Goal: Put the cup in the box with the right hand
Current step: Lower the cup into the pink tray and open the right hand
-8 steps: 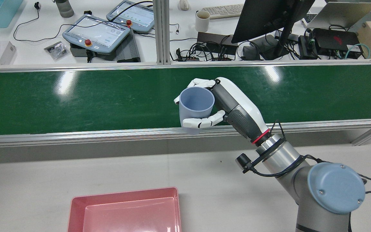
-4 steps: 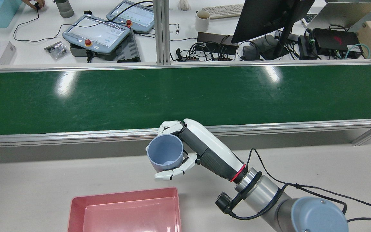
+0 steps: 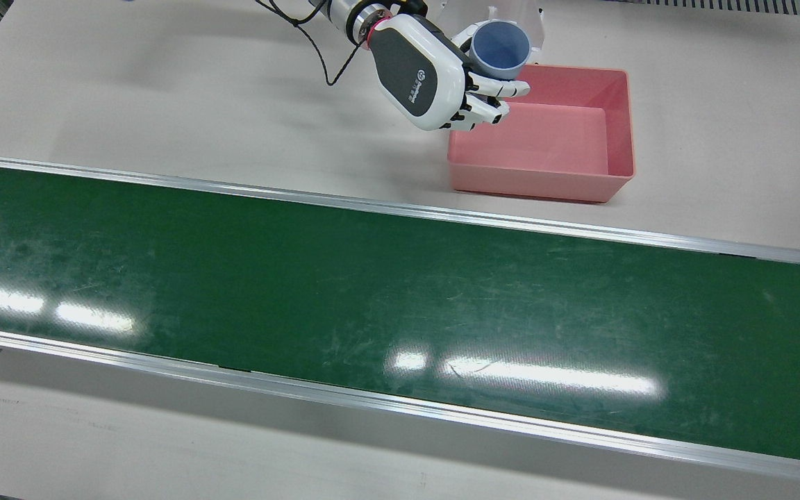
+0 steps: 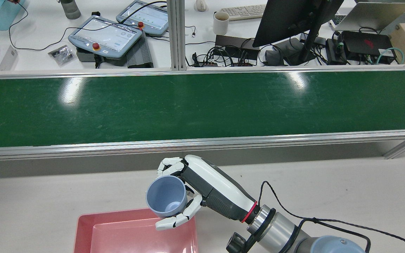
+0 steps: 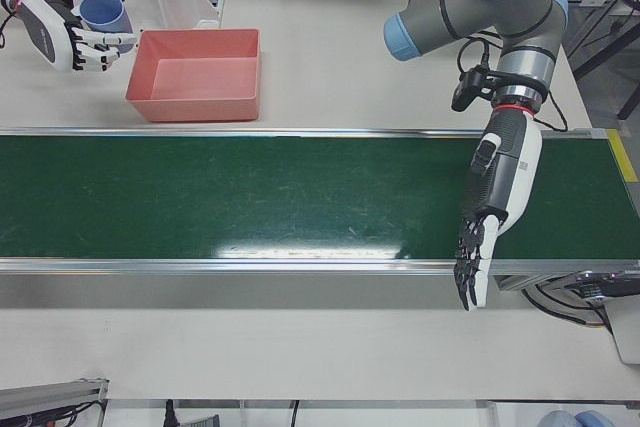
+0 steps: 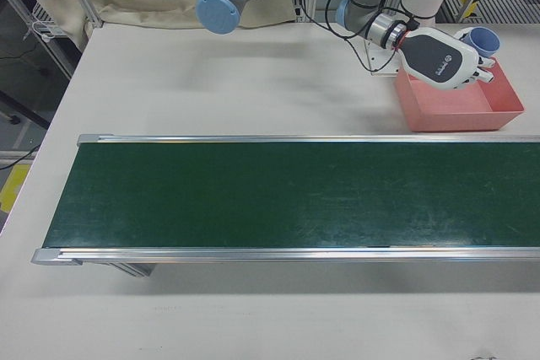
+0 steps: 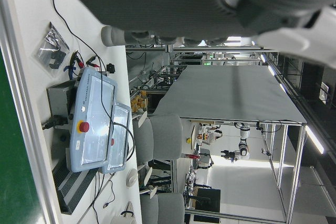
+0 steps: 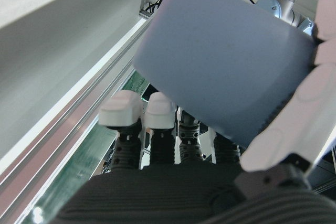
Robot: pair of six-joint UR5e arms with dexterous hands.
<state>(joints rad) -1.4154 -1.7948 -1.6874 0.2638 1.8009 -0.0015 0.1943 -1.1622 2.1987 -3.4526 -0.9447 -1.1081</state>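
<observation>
The cup (image 4: 166, 201) is a smooth, matte, blue-grey plastic tumbler with a round open mouth and gently tapering wall, held upright and off the counter (image 4: 30, 203) by the right hand (image 4: 195, 188), whose white-shelled, segmented fingers (image 4: 174, 221) are clamped around its wall. In the rear view it hangs over the far right corner of the box (image 4: 93, 228), a shallow rectangular pink plastic tray with sloped glossy walls and a rounded rim; the front view puts the cup at the box's corner nearest the robot, above the rim rather than down inside. The right hand has a glossy white back, a dark grey ribbed wrist sleeve and a red ring where it meets the arm's bare metal flange; a small printed logo on the dark panel on its back in the front view is too small to read. A scuffed, shiny green conveyor belt (image 3: 372, 292) framed in aluminium rails crosses the counter. The left hand (image 5: 490, 217) reaches out nearly level over the belt's operator-side rail, its fingers straight, slightly apart and holding nothing.
</observation>
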